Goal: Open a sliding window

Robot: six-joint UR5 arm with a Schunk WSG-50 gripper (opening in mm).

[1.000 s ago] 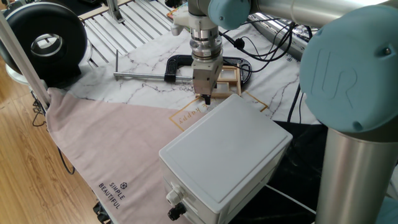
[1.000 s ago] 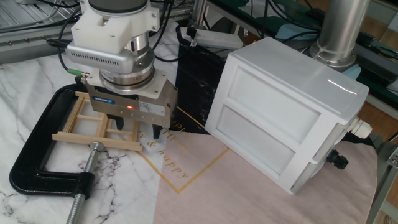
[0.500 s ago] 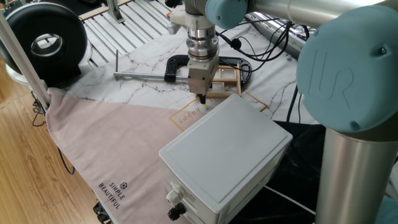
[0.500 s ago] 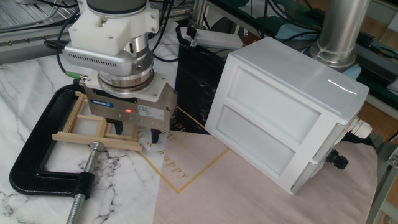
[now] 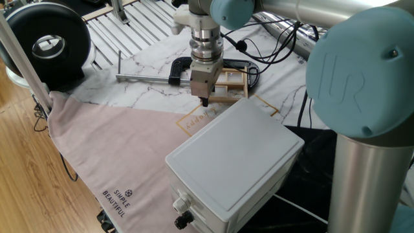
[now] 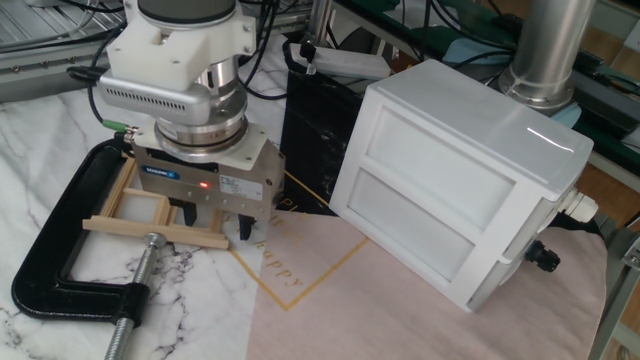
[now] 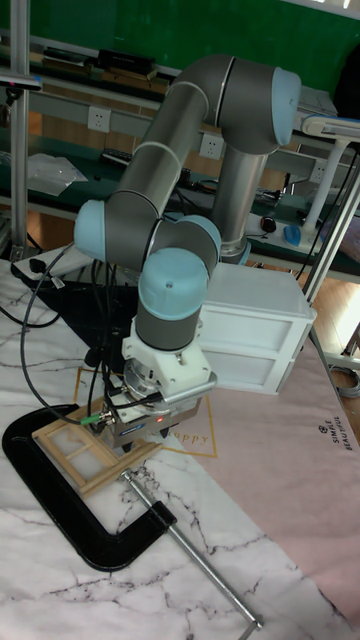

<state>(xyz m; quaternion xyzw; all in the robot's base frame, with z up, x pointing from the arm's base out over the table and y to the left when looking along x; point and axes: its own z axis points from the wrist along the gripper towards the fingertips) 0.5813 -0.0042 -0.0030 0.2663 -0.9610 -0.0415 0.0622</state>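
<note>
Right under my tool (image 6: 214,222) — fingers spread apart, gripping nothing — the little wooden window (image 6: 128,208) lies flat on the desk (image 6: 40,120), pinned by a black clamp (image 6: 62,268); light, thin-barred and probably fragile, so I'd push only the sliding panel's edge.

Sliding window (image 6: 150,215) inside C-clamp (image 6: 60,290), claw (image 6: 215,222) above, box (image 6: 460,180) beside.

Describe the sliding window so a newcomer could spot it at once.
Find the big white box; beside it, on the marbled surface, lies a black C-clamp. Inside the clamp's jaws, under the gripper, lies the sliding window: the only pale wooden frame with thin crossbars.
</note>
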